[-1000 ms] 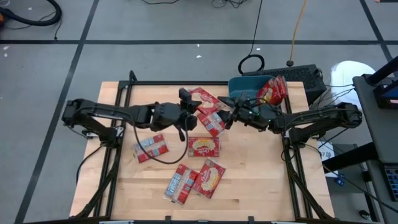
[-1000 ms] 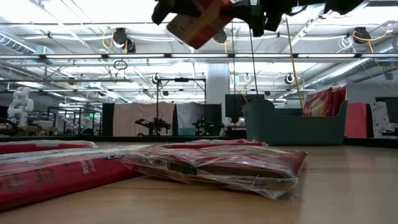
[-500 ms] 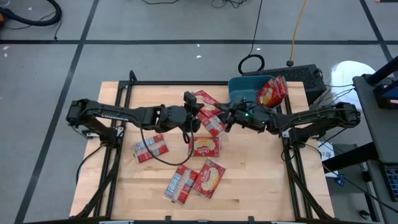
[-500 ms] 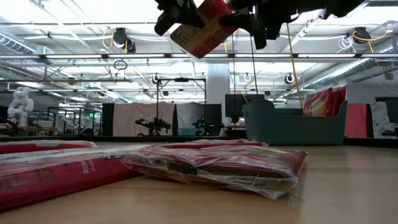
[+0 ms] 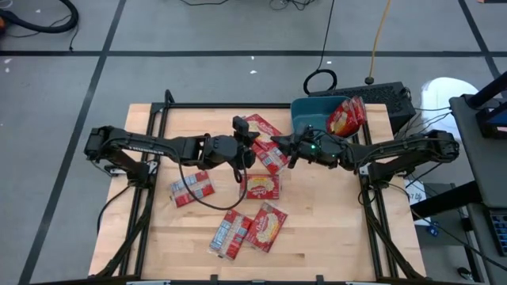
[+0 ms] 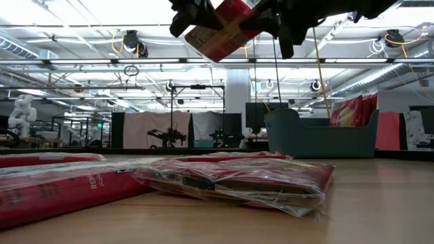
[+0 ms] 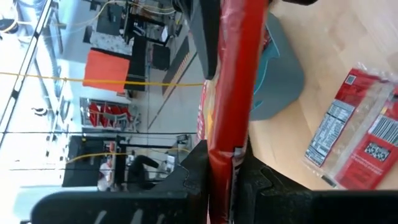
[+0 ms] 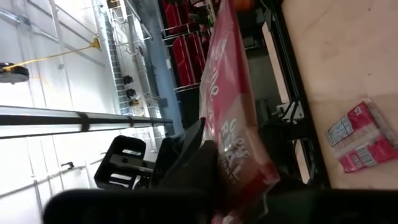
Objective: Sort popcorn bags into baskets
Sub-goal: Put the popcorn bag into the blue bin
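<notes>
Two sets of jaws, one packet, up in the air over the desk (image 5: 333,226)!
Left jaws (image 5: 252,144) are clamped on the raised popcorn bag (image 5: 268,152), and my right jaws (image 5: 279,145) pinch its other end, beside the teal basket (image 5: 305,111). Bags lean in that basket; five more bags (image 5: 238,215) lie flat on the wood below.

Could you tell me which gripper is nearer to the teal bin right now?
Right. The right gripper sits just in front of the teal bin, near its front corner; the left gripper is farther out over the table. Both grip one raised popcorn bag.
</notes>
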`<state>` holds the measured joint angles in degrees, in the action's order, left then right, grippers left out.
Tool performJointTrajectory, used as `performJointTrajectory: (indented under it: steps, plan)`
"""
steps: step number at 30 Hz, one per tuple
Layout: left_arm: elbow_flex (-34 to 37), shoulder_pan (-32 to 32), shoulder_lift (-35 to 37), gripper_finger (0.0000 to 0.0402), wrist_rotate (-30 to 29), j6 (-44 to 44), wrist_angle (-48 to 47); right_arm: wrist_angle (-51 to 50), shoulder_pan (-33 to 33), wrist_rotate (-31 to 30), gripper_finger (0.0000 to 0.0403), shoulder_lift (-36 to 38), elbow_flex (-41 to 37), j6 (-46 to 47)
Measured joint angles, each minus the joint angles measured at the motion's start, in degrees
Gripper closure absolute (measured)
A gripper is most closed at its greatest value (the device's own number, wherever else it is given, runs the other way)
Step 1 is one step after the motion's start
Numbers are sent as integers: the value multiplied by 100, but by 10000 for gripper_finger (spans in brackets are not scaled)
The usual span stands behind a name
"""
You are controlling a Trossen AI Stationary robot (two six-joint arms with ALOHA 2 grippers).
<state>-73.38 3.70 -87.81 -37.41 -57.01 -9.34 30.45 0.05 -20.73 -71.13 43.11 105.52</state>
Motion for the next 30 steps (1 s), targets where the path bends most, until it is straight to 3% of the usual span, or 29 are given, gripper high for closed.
performJointTrajectory:
  steps: [6, 15, 19, 25, 30]
  plan:
    - [0, 18, 0, 334, -35, 712, 0, -9, -40, -1, 390, 0, 0, -287]
    - [0, 83, 426, 206, -381, 2477, -8, 313, -386, -6, 390, 188, 0, -1189]
    - [0, 107, 953, 171, -414, 3153, -70, 315, -663, 285, 390, 520, 0, -1808]
    - [-1, -52, 1885, 165, -503, 5067, -194, 341, -1027, 503, 390, 1277, 0, -2641]
    - [-4, -535, 2493, 186, 394, 6598, -918, -179, -1287, 1147, 390, 1907, 0, -2985]
